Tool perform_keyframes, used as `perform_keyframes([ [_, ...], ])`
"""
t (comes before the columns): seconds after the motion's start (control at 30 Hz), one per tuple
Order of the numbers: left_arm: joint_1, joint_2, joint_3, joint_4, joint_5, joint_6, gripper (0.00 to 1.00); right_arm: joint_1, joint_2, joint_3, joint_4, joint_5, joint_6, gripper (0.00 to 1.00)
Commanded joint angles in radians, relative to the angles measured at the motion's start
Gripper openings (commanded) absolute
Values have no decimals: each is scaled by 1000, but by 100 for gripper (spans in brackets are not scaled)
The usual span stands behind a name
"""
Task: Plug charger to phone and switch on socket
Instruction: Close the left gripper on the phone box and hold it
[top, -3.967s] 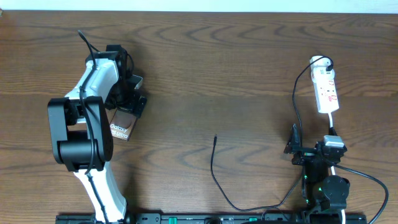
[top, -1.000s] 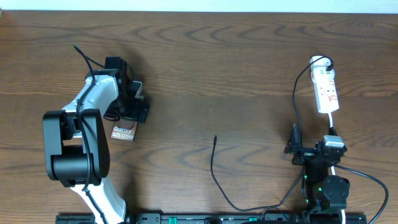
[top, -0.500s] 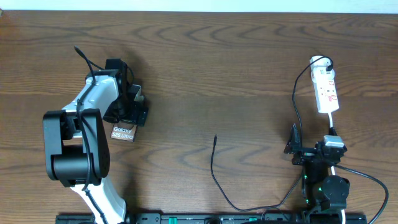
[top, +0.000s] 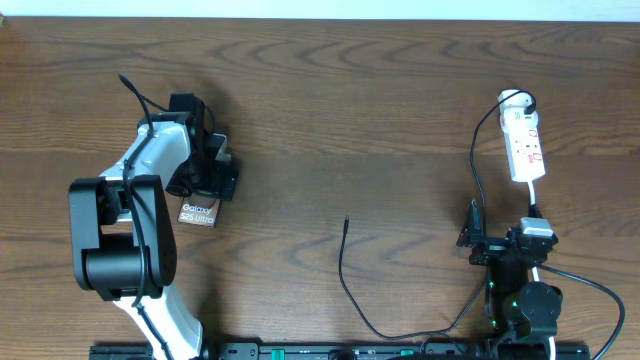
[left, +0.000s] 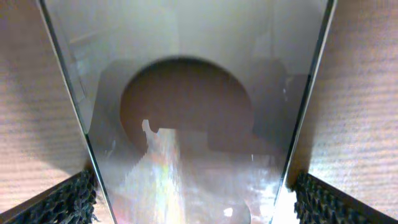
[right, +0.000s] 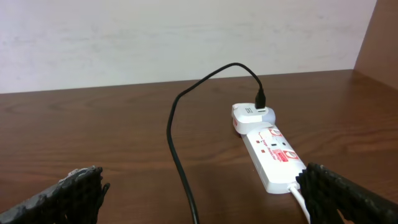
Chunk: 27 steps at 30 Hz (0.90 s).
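Observation:
The phone (top: 197, 212) lies flat at the left of the table, its white lettering showing. My left gripper (top: 218, 178) is over its far end. In the left wrist view the glossy phone (left: 186, 93) with its round brownish mark fills the gap between my left gripper's (left: 193, 202) fingers, which sit against its two long edges. The socket (top: 524, 145) lies at the far right and also shows in the right wrist view (right: 273, 155). The charger cable (top: 342, 270) runs from it and ends in a free tip (top: 346, 221) at mid-table. My right gripper (right: 199, 193) is open and empty, short of the socket.
The charger cable (right: 177, 143) crosses the table in front of my right gripper (top: 497, 240). A white cord (top: 533, 195) leads from the socket's near end to the right arm's base. The wall runs along the table's far edge.
Since four seconds ago my left arm has swung and the phone has turned from tilted to nearly straight. Over the last second my left gripper shifted slightly; the phone stayed put. The right arm has not moved.

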Motion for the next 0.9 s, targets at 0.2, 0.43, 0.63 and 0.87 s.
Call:
perform_keyframes([
  [0.2, 2, 6, -15, 23, -9, 26, 98, 5, 0, -1, -4, 8, 9, 99],
  [0.43, 2, 6, -15, 24, -41, 37, 98, 5, 0, -1, -4, 8, 8, 99],
  [0.63, 2, 6, -15, 24, -51, 56, 98, 5, 0, -1, -4, 8, 9, 99],
  [0.87, 2, 6, -15, 24, -58, 56, 93, 5, 0, -1, -4, 8, 9, 99],
])
